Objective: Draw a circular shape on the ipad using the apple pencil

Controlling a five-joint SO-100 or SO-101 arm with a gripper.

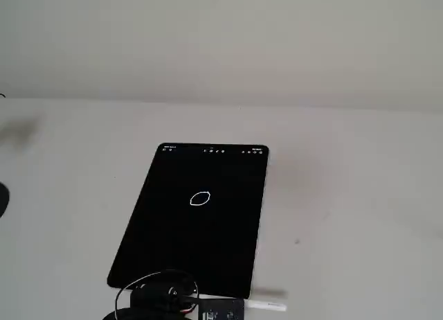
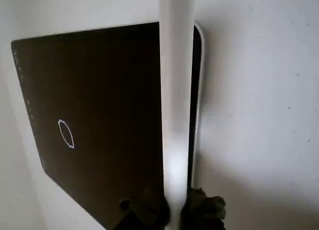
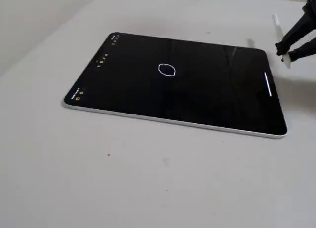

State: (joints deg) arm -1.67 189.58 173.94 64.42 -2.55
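I see the iPad lying flat on the white table, a small white circle near its screen centre. My gripper pinches the Apple Pencil off the tablet's edge, tip clear of the screen. The arm is mostly cut off; no containers appear.

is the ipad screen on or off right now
On. The ipad shows a white drawn circle and small toolbar icons along its far edge against a black canvas.
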